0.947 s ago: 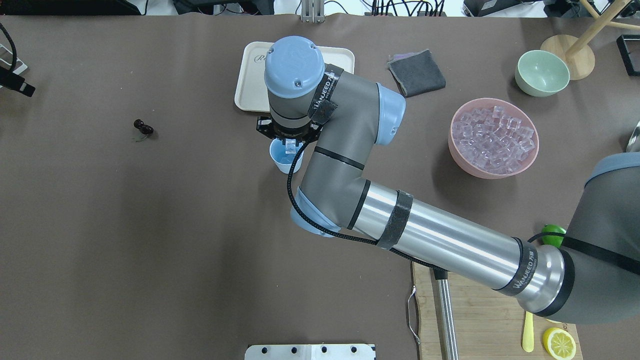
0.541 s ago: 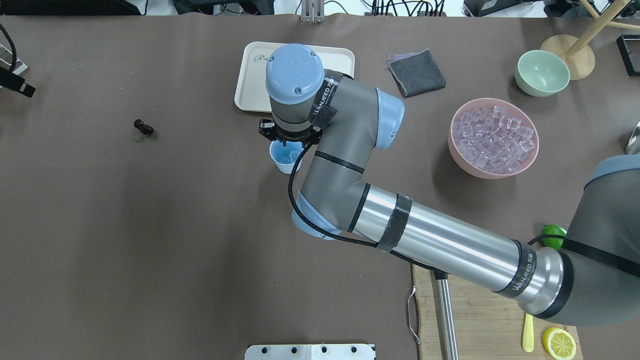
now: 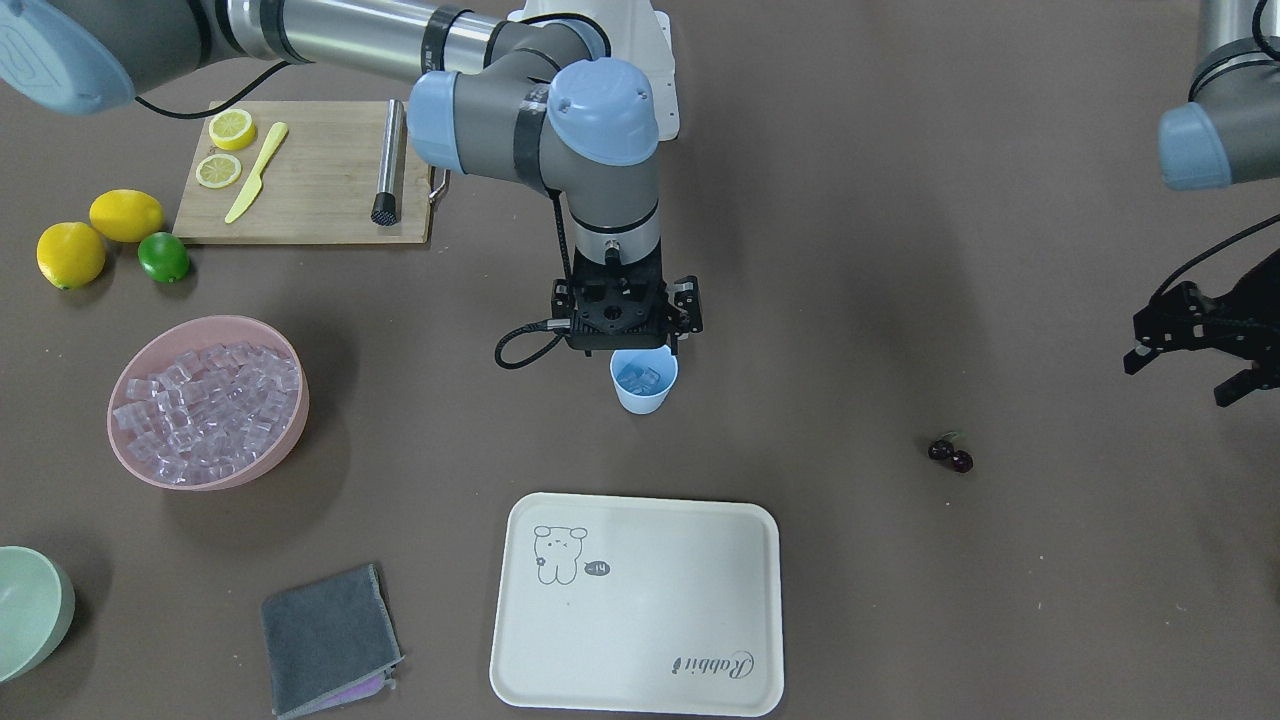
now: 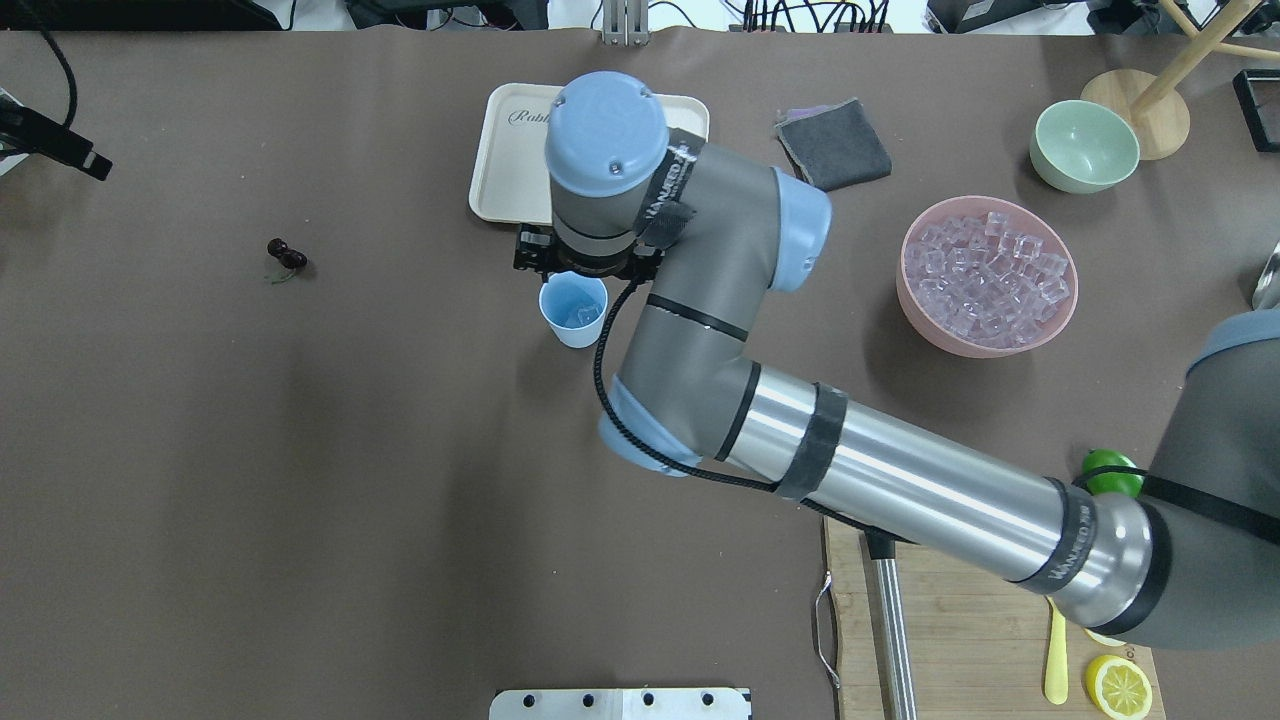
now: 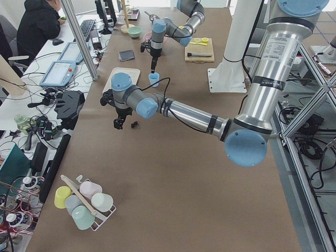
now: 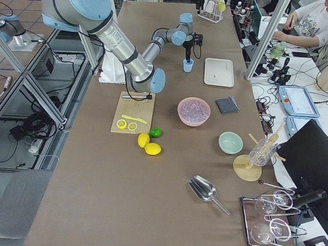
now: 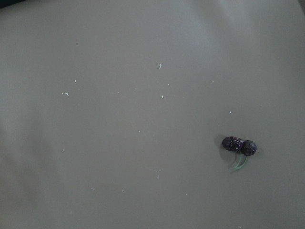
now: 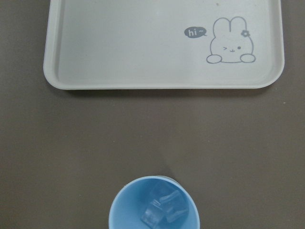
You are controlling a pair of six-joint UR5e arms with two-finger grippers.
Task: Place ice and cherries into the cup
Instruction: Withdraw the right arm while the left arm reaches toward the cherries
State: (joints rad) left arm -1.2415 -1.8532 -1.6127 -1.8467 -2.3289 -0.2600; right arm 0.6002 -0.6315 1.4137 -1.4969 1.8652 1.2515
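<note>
Clear ice cubes (image 8: 162, 210) lie in the small light-blue plastic cup (image 3: 643, 392) at mid-table. The right gripper (image 3: 630, 348) hangs just above it, jaws apparently parted and empty, so the ice step looks done. Next, the left gripper (image 3: 1180, 382), spread open, needs to come down over the dark red cherries (image 3: 950, 455), which sit well to the cup's left.

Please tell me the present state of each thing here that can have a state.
cup: upright, ice cubes inside, no cherries.
pink bowl: full of ice.
cherries: lying on the table, apart from the cup, ungripped.
left gripper: open, empty, near the cherries.
right gripper: above the cup; open.
green bowl: upright, empty.
</note>
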